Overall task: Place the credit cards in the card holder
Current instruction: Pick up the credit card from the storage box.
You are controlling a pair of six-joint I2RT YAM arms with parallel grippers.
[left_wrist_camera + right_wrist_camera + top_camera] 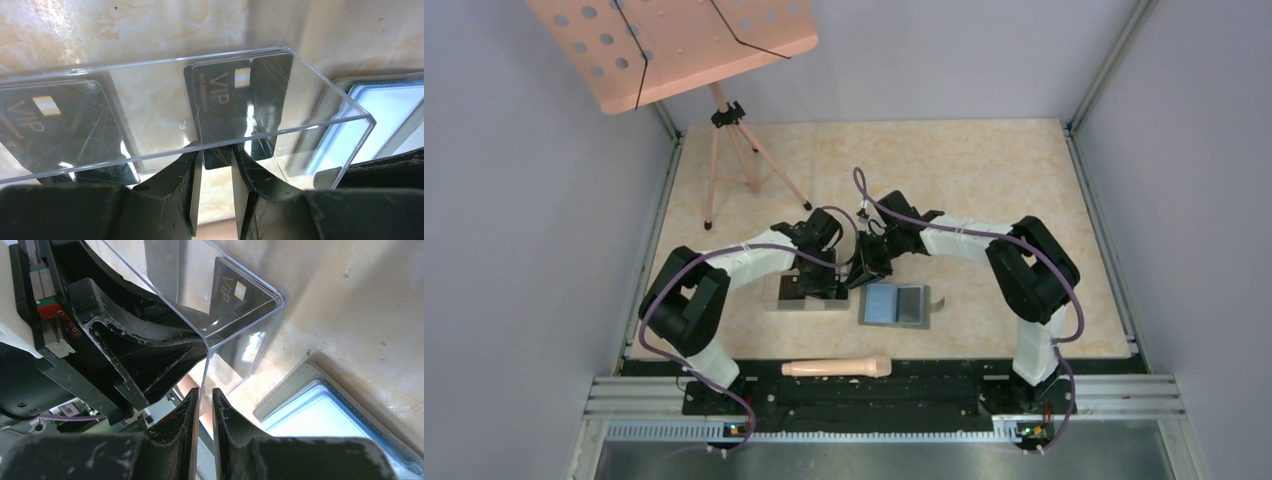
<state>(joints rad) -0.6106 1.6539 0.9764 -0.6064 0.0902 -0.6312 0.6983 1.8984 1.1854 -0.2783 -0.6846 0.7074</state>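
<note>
The right gripper's (202, 396) jaws clamp a wall of the clear box (150, 115), seemingly to steady it, while the left gripper's (215, 170) jaws hang part-open inside, gripping nothing. Beyond them the credit cards (250, 100) lean on the box's far wall. The card holder (894, 305) lies open just right of the box.

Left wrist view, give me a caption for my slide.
Left hand straddling a black VIP card standing in the clear box; the open card holder lies beside it.
</note>
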